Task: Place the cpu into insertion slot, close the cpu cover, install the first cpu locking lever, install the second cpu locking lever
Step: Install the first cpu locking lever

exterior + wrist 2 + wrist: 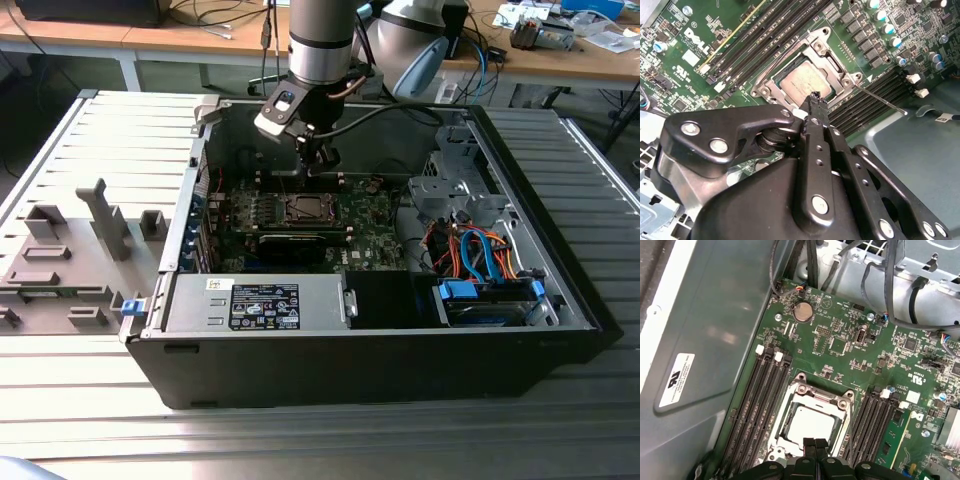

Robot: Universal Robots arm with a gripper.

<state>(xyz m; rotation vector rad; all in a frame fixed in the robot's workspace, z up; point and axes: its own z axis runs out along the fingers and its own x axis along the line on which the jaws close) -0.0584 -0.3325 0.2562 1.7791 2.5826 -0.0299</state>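
Observation:
The cpu (802, 82) (810, 424) lies flat in the insertion slot (308, 208) on the green motherboard, its silvery top showing. The cpu cover (826, 51) (820, 399) lies down around it, with the chip visible through its square window. A thin metal locking lever (882, 99) sticks out sideways from the socket corner, away from the frame. My gripper (815, 97) (815, 442) (322, 160) hovers just above the socket's edge, its two black fingers pressed together with nothing between them.
Long black memory slots (762, 405) flank the socket on both sides. The open computer case (300, 350) walls in the board, with a drive cage and orange and blue cables (480, 250) on the exterior view's right. A grey fixture (70, 260) sits outside on the left.

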